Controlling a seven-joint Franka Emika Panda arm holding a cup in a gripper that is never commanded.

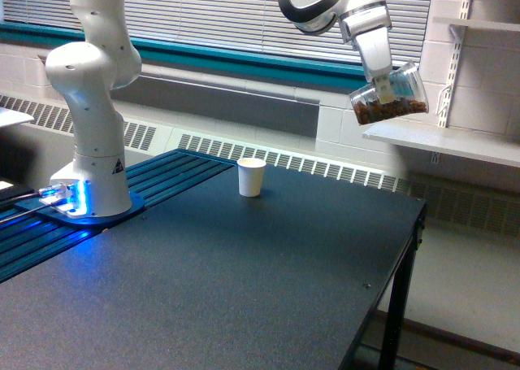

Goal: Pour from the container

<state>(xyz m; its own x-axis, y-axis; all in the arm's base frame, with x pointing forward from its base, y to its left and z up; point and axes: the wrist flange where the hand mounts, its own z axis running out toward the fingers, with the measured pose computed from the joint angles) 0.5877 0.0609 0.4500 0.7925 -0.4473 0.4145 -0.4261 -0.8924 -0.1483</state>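
1. A clear plastic container [390, 95] is held aloft in the upper right of the frame, clamped between the fingers [382, 88] of the robot arm, which are closed against its wall.
2. The container is seen tilted, its brown granular contents banked along the lower side; nothing is seen leaving it.
3. A small white paper cup [251, 177] is left standing upright on the dark surface [244, 280], near the middle of the frame, well below and to the left of the container.
4. The pour is judged not yet begun: the container is not lined up over the cup, so it remains to be carried across, lowered and tipped further.
5. The arm's white base [91, 142] is mounted at the left, lit blue at its foot, with cables trailing off the frame's left edge.
6. A white wall shelf [443, 142] is seen just behind and below the container; no obstacle is seen between container and cup.
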